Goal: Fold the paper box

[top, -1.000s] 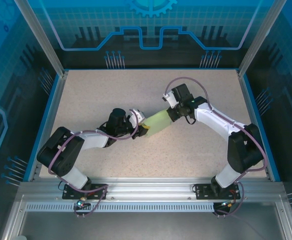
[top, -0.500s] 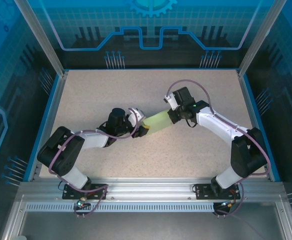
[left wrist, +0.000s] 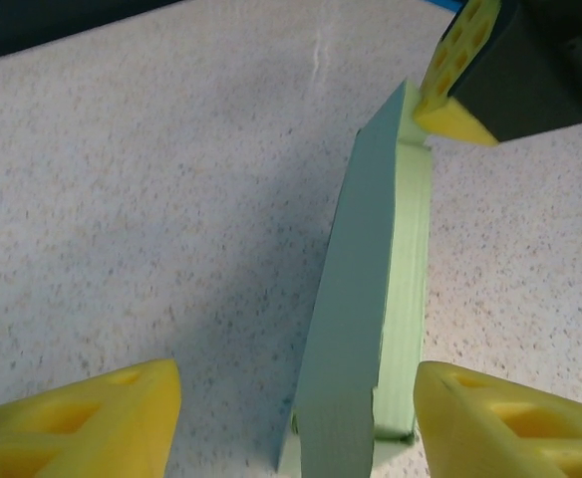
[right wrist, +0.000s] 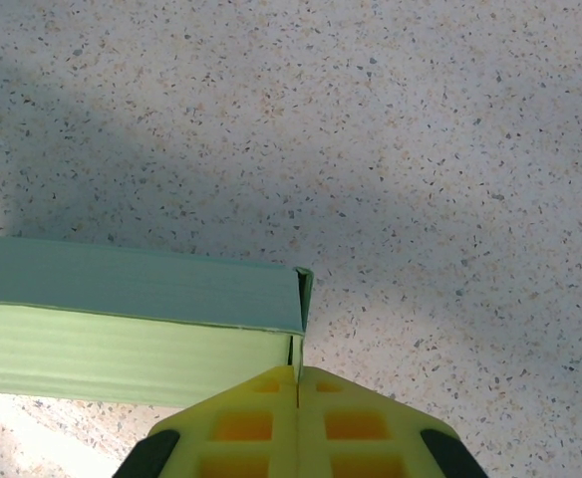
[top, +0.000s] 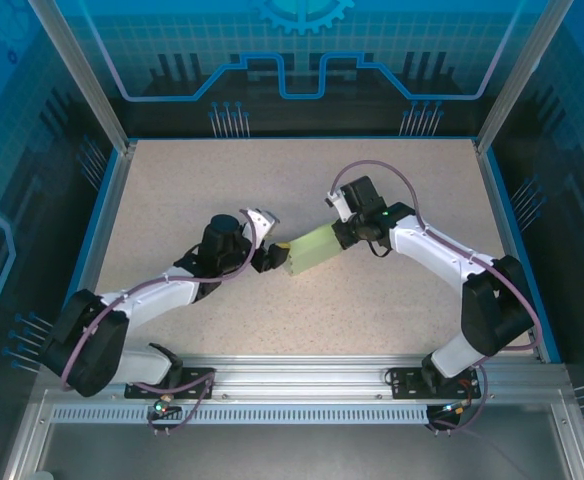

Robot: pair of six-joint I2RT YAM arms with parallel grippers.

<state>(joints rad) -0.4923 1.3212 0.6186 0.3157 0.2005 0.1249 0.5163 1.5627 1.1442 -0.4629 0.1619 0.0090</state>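
Pale mint-green thin-card paper box (top: 310, 247), a slim rectangular form, is held up at the centre of the top view above the speckled table (top: 192, 190). Right gripper (right wrist: 298, 423) is clamped tight on its upper-right end; we judge this anchors it. Left gripper (left wrist: 296, 418) straddles the lower-left end, partly spread, gripping nothing. Long axis runs from lower left to upper right.

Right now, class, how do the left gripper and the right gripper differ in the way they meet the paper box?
The left gripper is open; the right gripper is shut. The left gripper's jaws straddle one end of the paper box without clamping it; the right gripper pinches a thin edge at the opposite end. Both have yellow fingertips.
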